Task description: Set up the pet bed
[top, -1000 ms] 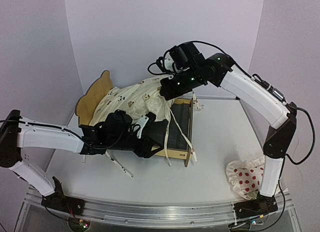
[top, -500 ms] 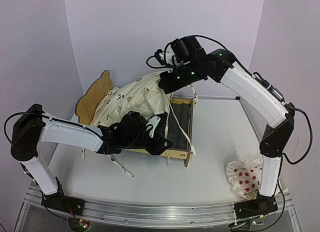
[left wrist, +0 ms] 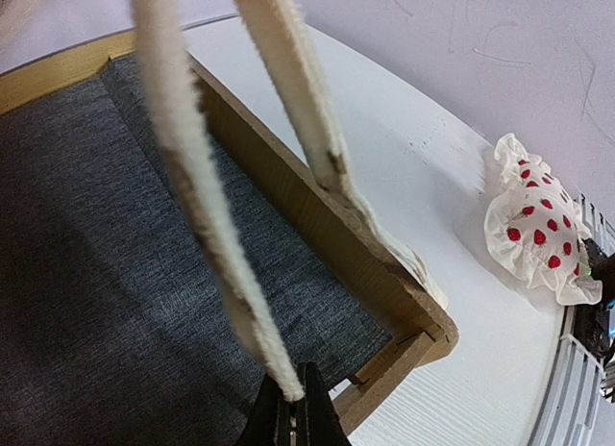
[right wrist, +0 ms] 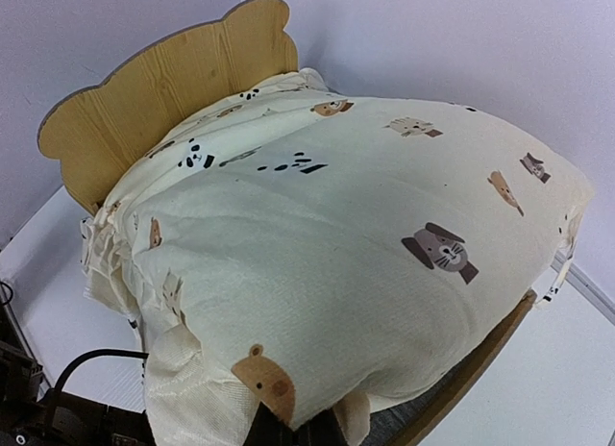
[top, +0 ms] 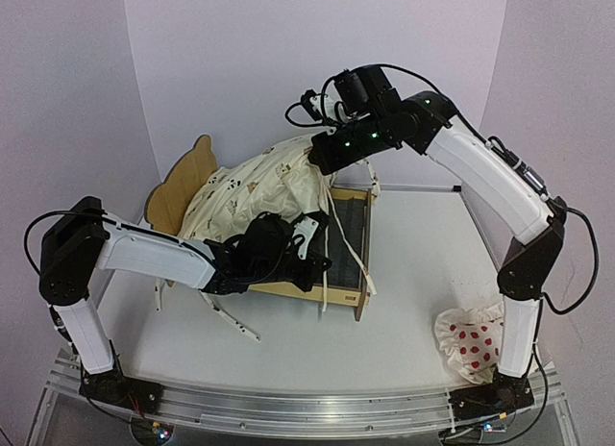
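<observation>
Bed is standing slantwise at the middle of the counter, foot end pointing right and headboard pointing far left. Nearest, by the right arm's base, a red-dotted pillow is lying crumpled on the counter, well apart from the bed and outside it.

Further in, the left arm is reaching across the bed's near rail. The left gripper is hanging over the grey felt base close to the foot corner. Its fingers are clenching the lower end of a cream tie, which is running up out of the wrist view. A second tie is dangling just beside the first, over the foot rail. Inside the rails, only the foot part of the felt base is showing bare, and more ties are trailing across it and over the foot rail.

Beyond that, a cream cover printed with small animals is filling the rest of the frame. It is billowing up from the headboard end and hiding the base beneath it. At its highest edge, above the far rail, the right gripper is pinching the cloth and holding it raised off the bed. In the right wrist view the fingers are closing on the cover's edge, and the scalloped headboard is rising behind the cloth.
</observation>
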Controlling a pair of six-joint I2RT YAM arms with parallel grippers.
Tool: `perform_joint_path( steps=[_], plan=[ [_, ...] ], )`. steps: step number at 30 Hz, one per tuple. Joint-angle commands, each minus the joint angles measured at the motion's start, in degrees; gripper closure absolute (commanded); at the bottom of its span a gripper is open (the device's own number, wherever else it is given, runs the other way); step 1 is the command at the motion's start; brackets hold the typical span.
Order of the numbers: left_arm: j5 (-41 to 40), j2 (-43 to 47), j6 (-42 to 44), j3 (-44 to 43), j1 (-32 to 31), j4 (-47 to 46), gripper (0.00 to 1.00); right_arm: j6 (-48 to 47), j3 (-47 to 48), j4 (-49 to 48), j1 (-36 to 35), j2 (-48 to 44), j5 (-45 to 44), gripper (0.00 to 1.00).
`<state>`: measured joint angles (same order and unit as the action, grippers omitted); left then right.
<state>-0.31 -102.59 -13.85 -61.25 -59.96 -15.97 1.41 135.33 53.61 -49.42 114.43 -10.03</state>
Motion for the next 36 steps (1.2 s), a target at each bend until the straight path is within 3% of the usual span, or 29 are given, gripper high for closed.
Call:
perform_joint_path(
  steps=[1, 13, 36],
  plan=[
    [-1.99, 0.65, 0.95, -3.43, -0.15, -1.15, 1.0, -0.32, 1.18, -4.33, 0.53, -1.41, 0.53, 1.0],
    [-6.19, 0.55, 4.85, -5.06, -0.15, -5.83, 1.0, 2.44, -9.51, -7.33, 0.61, -5.69, 1.48, 1.0],
    [-9.01, -1.38, 5.58, -3.64, -0.15, -8.1, 1.0, 3.31, -14.91, -9.13, 0.57, -7.31, 1.31, 1.0]
  ],
)
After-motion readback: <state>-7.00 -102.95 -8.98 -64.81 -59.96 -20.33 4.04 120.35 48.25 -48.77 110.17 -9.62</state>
